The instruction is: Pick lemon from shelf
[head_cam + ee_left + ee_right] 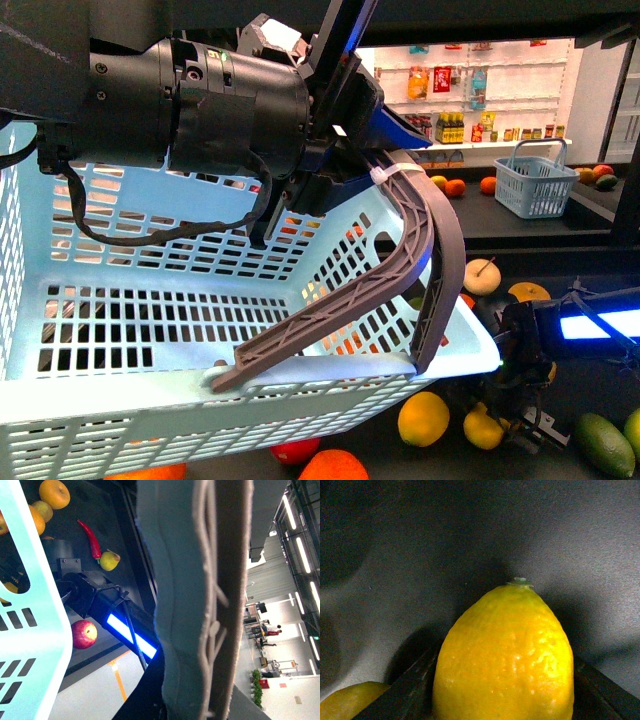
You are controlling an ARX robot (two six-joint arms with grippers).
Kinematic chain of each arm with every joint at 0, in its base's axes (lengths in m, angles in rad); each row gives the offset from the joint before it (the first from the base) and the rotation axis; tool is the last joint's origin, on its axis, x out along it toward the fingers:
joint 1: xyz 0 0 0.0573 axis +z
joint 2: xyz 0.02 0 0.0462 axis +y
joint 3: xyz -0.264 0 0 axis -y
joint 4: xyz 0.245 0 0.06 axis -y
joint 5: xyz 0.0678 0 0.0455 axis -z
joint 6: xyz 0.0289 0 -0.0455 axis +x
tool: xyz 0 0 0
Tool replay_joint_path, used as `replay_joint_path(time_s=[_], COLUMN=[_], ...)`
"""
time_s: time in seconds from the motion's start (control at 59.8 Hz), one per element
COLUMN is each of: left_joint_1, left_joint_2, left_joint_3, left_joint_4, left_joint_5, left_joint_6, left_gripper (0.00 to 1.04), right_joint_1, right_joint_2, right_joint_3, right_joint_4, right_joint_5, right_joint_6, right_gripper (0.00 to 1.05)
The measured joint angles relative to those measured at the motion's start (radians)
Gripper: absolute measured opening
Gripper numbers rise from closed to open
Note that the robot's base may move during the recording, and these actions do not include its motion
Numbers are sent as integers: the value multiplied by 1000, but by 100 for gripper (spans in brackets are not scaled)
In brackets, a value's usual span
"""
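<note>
Your right claw (507, 700) straddles the lemon (505, 640) — grip indeterminate — beside another yellow fruit (350, 700); the pale-blue basket (150, 330) screens the shelf (590, 390); left claw (345, 165) state unreadable.

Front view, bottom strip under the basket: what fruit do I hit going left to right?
orange sliver → red fruit → whole orange → larger yellow-orange fruit → smaller yellow fruit → green fruit
</note>
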Motion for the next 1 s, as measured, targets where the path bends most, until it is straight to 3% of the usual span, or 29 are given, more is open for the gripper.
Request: replay_joint_path(time_s=[0.268, 0.402, 0.686, 1.004], left_joint_1=[0, 0, 0, 0], left_joint_2=[0, 0, 0, 0], left_joint_3=[0, 0, 0, 0], left_joint_4=[0, 0, 0, 0], left_joint_5=[0, -1, 0, 0], left_joint_6=[0, 0, 0, 0], left_gripper=[10, 10, 10, 10], right_joint_1=[-68, -109, -141, -39], right_joint_2=[-295, -474, -896, -1246], right_joint_3=[-463, -652, -979, -1139], right_joint_4=[291, 407, 549, 549], right_joint_5=[60, 27, -187, -459], right_joint_6=[-106, -167, -238, -200], right_gripper=[51, 51, 51, 51])
